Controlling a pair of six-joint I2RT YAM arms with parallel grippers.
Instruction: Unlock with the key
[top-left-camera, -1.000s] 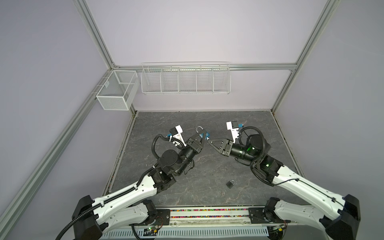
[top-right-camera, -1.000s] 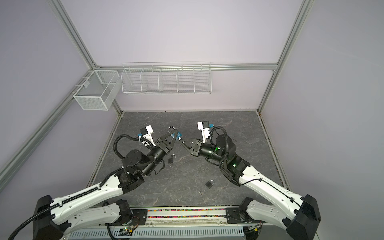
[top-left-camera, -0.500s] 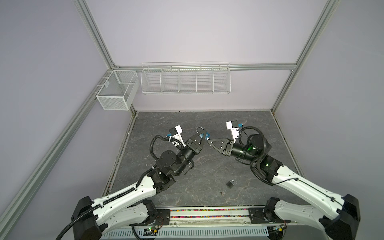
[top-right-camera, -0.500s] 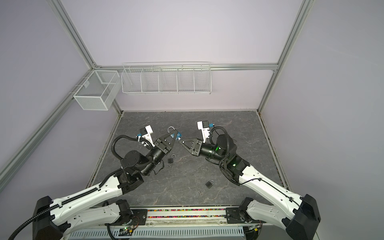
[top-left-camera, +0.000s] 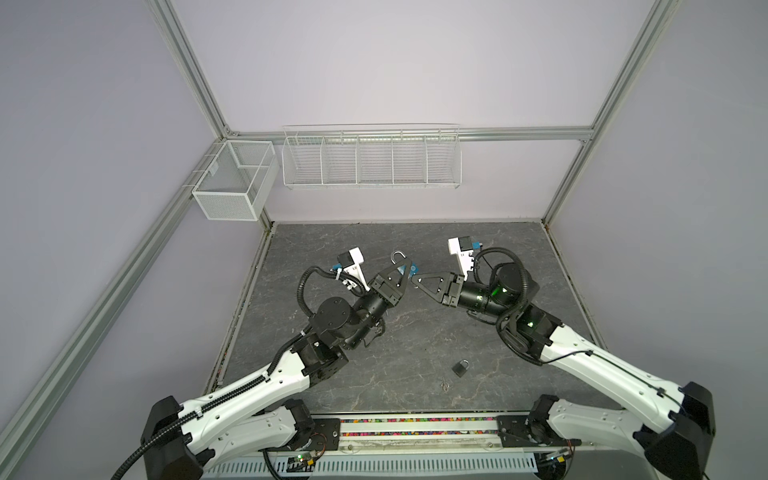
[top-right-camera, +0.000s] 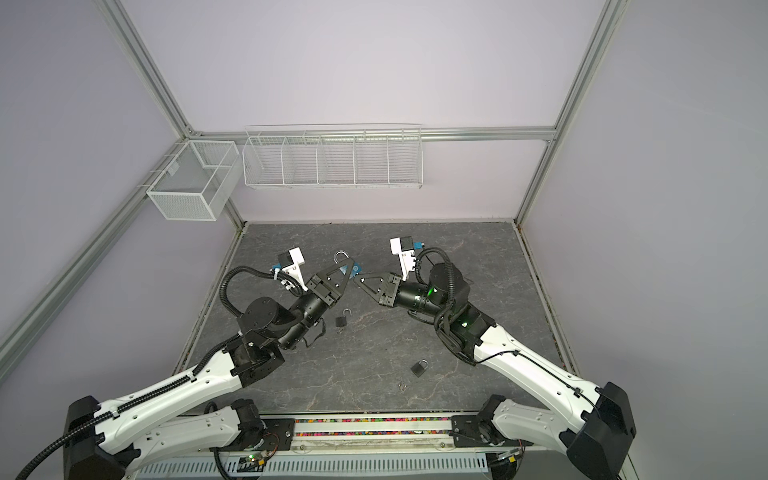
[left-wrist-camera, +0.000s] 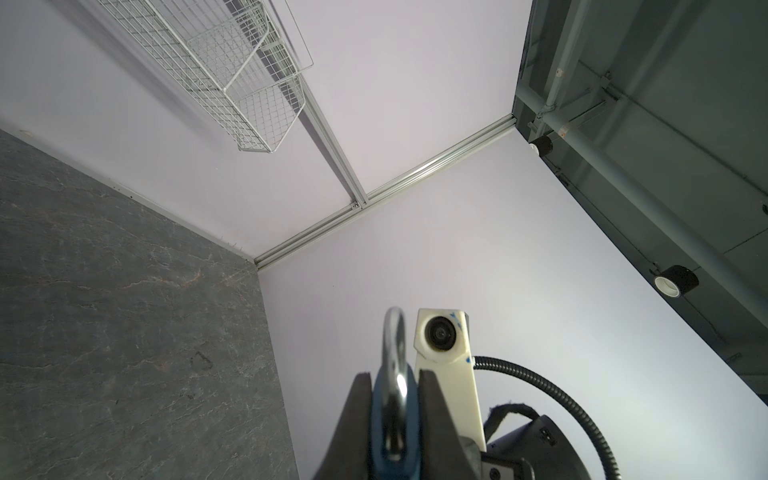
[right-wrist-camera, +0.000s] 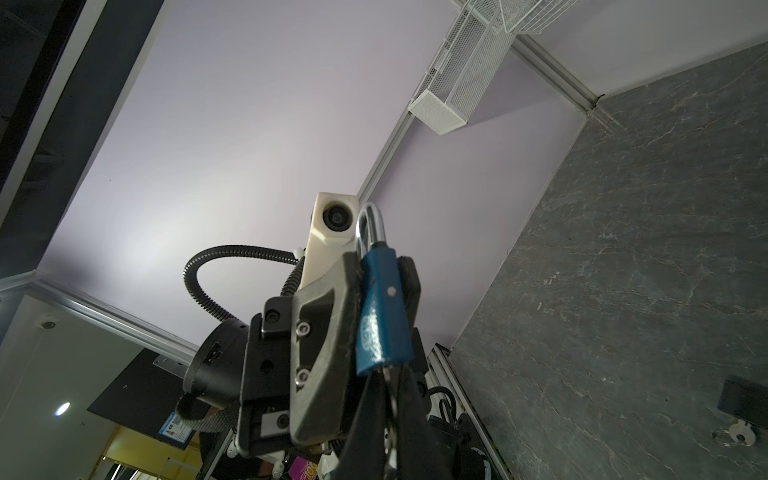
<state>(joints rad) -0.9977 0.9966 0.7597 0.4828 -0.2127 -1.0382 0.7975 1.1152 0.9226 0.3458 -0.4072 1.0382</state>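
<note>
A blue padlock (top-left-camera: 409, 270) (top-right-camera: 352, 270) is held above the table with its silver shackle (top-left-camera: 398, 256) upward, and my left gripper (top-left-camera: 404, 267) (top-right-camera: 347, 266) is shut on its body. In the left wrist view the padlock (left-wrist-camera: 376, 415) fills the gap between the left gripper's (left-wrist-camera: 394, 374) jaws. My right gripper (top-left-camera: 414, 281) (top-right-camera: 356, 279) meets the padlock's lower end from the right. In the right wrist view the right gripper (right-wrist-camera: 388, 384) is shut on the thin metal key (right-wrist-camera: 388, 392), just under the padlock (right-wrist-camera: 384, 316).
A black padlock (top-left-camera: 460, 368) (top-right-camera: 419, 367) lies near the front with a key ring (top-left-camera: 445, 384) beside it. Another black padlock (top-right-camera: 343, 321) (right-wrist-camera: 744, 401) lies under the left arm. A wire basket rack (top-left-camera: 372, 160) and a mesh box (top-left-camera: 232, 187) hang on the walls.
My right gripper has edged slightly left toward the padlock and its jaws have closed tighter. The left arm and the padlock have stayed where they were.
</note>
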